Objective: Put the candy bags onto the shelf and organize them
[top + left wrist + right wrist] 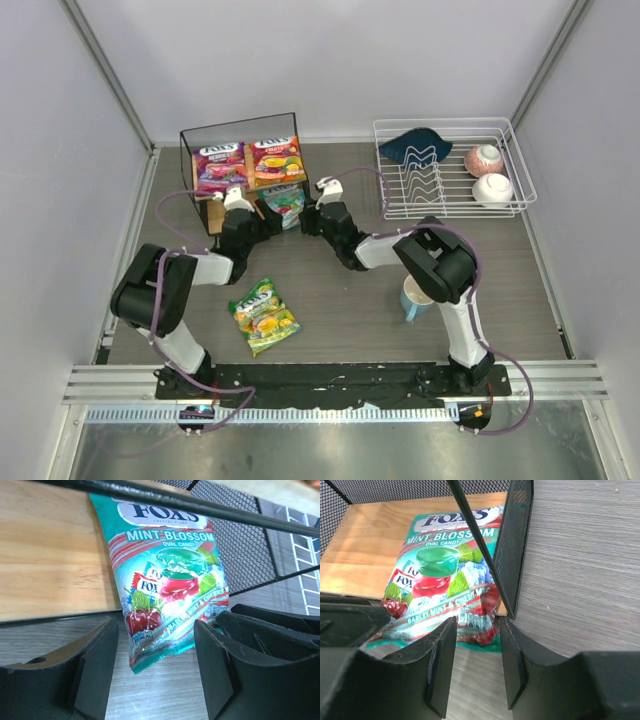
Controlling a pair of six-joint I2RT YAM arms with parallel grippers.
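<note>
1. A grey wood-grain table (350,310) fills the middle of the top view.
2. Plain pale walls (330,60) close it in at 9, 12 and 3 o'clock; slim metal posts (105,66) mark the far corners.
3. A white wire dish rack (450,170) stands at 2 o'clock.
4. A ribbed metal rail (560,380) runs along 6 o'clock.
5. The light is soft and even.

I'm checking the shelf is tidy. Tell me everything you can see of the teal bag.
The teal bag is a flat, glossy plastic packet with red stripes, a white FOX'S logo, MINT BLOSSOM OVAL CANDY, and pictures of green and red candies, cherries and mint leaves. It lies face up on the lower board of the shelf, logo end inward, its near end overhanging the front edge over the table. The left fingers and right fingers stand open at that end, not gripping it.
</note>
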